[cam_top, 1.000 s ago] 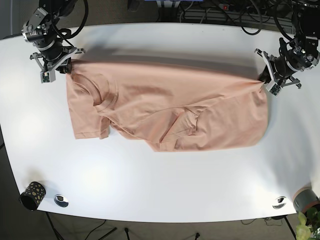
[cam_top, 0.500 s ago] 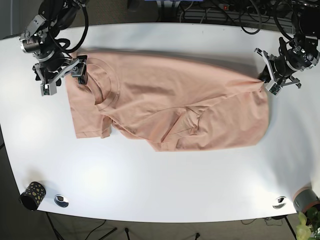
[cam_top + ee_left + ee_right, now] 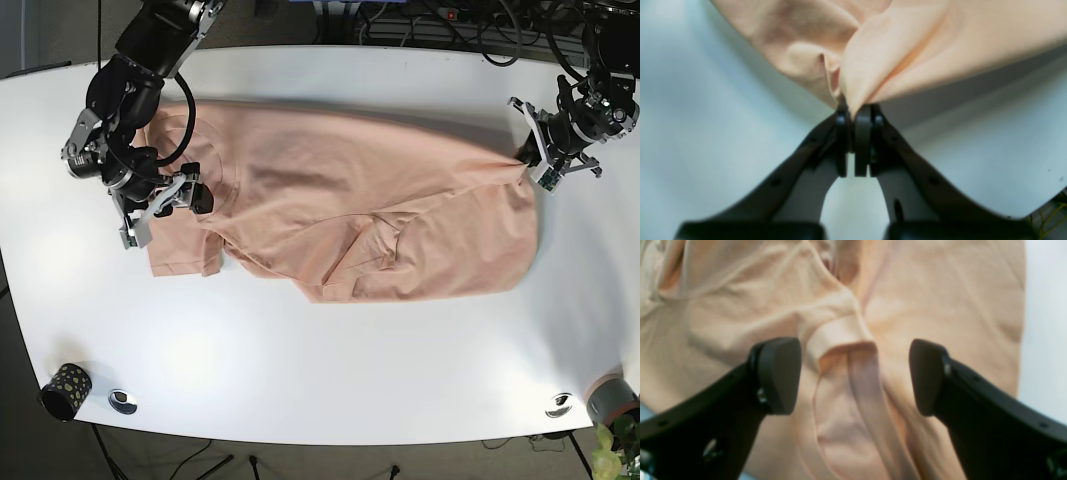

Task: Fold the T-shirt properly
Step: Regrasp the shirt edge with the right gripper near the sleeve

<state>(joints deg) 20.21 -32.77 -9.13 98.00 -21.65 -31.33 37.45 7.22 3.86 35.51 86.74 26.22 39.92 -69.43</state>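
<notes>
A peach T-shirt (image 3: 340, 200) lies spread across the white table (image 3: 320, 360), collar to the left and hem to the right, with a rumpled fold near its middle. My left gripper (image 3: 527, 160) is shut on a bunched bit of the hem (image 3: 853, 73) at the right edge; the fingers (image 3: 863, 133) are pressed together on the cloth. My right gripper (image 3: 165, 208) stands open over the collar. In the right wrist view its fingers (image 3: 778, 373) straddle the folded collar edge (image 3: 840, 343) without touching it.
A black dotted cup (image 3: 65, 388) and a small metal disc (image 3: 122, 401) sit at the front left corner. Another disc (image 3: 559, 405) and a grey roll (image 3: 610, 398) are at the front right. Cables (image 3: 440, 20) run behind the table.
My right gripper has left the shirt's far left corner and moved toward the front, now open over the collar. The left gripper has stayed put on the hem.
</notes>
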